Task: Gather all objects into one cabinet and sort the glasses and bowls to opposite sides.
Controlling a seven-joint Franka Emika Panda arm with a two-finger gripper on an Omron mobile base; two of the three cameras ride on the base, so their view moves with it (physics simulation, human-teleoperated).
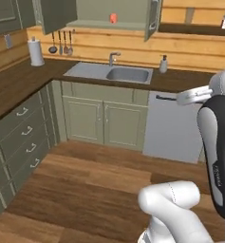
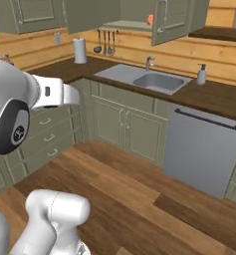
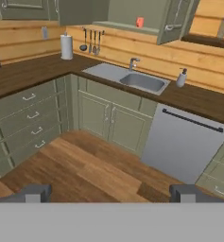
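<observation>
Gripper state: jaws of the gripper (image 3: 111, 193) stood wide apart and held nothing, its two dark tips low in the hand view at left and right.
Cabinet: the wall cabinet (image 1: 92, 10) sat at the top centre of the left base view, above the sink (image 1: 127, 74), both doors swung open.
Cup in place: a salmon-orange cup (image 1: 113, 18) stood on the cabinet shelf, seen also at the top right of centre in the right base view (image 2: 150, 19) and near the top of the hand view (image 3: 140, 22).
Other objects: the grey mug and wooden bowl could not be made out from here.
Step in hand: judged to be an approach across the floor; the robot was well apart from the counter (image 1: 19, 83) and the task looked barely begun.
Doing it well: the base should have closed on the counter squarely before any reach, since the shelf sat high and far.
Watch for: the open door (image 1: 153, 19) beside the cup narrowed the way in; the hand should have entered between the doors.
Sorting: cups to one side of the shelf, bowl to the other.
</observation>
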